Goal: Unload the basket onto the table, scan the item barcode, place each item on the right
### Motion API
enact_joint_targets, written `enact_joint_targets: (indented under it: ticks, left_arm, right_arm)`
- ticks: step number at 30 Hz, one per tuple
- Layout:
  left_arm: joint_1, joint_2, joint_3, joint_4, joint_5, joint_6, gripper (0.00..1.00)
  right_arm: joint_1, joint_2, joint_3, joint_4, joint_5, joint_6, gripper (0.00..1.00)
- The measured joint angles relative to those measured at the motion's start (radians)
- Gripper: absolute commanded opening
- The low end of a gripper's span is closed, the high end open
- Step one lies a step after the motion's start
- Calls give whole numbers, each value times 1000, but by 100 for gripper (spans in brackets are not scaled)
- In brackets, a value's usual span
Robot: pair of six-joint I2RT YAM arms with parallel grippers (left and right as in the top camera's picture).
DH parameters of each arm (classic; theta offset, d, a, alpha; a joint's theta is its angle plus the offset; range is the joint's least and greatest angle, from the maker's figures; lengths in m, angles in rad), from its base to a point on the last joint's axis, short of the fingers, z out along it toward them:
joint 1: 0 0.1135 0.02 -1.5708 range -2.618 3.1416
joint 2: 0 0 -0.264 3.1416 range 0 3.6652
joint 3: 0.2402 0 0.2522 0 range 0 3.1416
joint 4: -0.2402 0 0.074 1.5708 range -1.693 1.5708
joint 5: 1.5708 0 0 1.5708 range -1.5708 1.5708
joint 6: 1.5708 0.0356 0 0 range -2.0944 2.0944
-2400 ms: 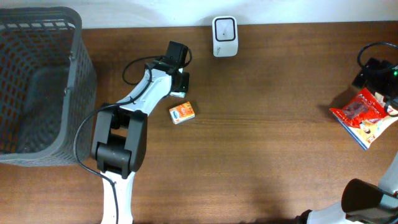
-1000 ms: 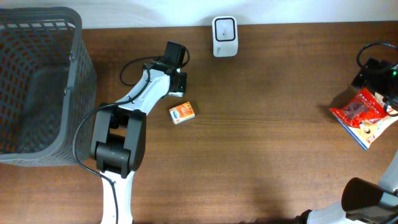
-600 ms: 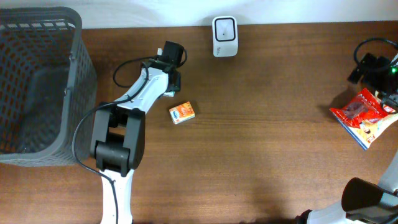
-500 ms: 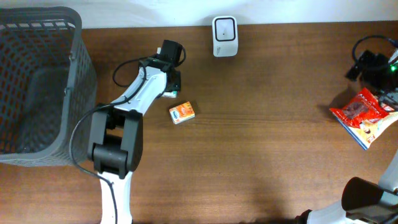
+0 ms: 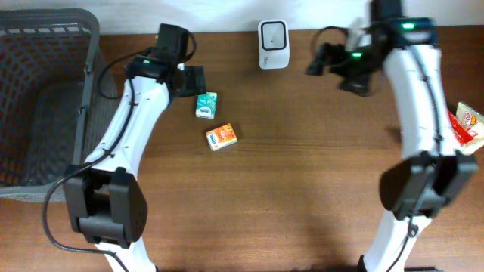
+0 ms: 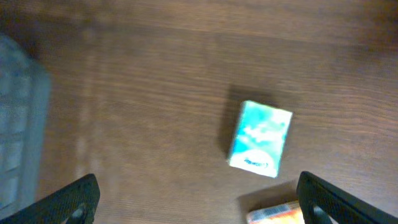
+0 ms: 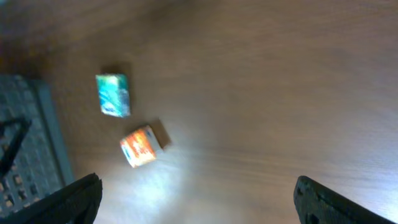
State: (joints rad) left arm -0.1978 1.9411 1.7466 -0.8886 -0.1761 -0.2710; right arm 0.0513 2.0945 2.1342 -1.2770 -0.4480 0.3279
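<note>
A small teal box lies flat on the brown table, free of both grippers. My left gripper hangs just up and left of it, open and empty. In the left wrist view the teal box sits ahead of the wide-apart fingertips, and no barcode shows on its top face. An orange box lies just below it. The white scanner stands at the back edge. My right gripper hovers right of the scanner, open and empty. Its view shows the teal box and the orange box far ahead.
A grey mesh basket fills the left end of the table, also seen as the basket in the right wrist view. A red snack packet lies at the far right edge. Cables loop off both arms near the back edge.
My left gripper opened, moved off the teal box and pulled back up and left. The right arm swung in from the far right to beside the scanner.
</note>
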Motion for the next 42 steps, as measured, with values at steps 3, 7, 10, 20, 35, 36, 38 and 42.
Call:
enact_joint_targets:
  ticks: [3,7,10,20,35,36,38,42]
  left_arm:
    - [19,-41,0,-22,0,0,99]
    - [27,-167,0,-27,-12,0,97]
    - [29,-248,0,-36,-51,-2,95]
    - [74,-264,0,-121,-102,-3,95]
    - [88,-264,0,-148,-105,-3,95]
    - [88,-264,0,-148,-105,-3,95]
    - [88,-264,0,-148,-105,-3,95]
    - [88,-264,0,-148,-105,-3,95]
  right_arm:
    - [73,71,-1,111,-40,47,84]
    - [179,155,-2,280,-82,112,69]
    - [252,208,-2,378,-85,174,64]
    - [383,344,-2,521,-63,307,52]
    - [487,433,-3,621,93,382,50]
    - [487,436,-4,621,101,382,47]
    - [487,437,-4,621,119,382,36]
    - [487,437,-4,621,138,388,12]
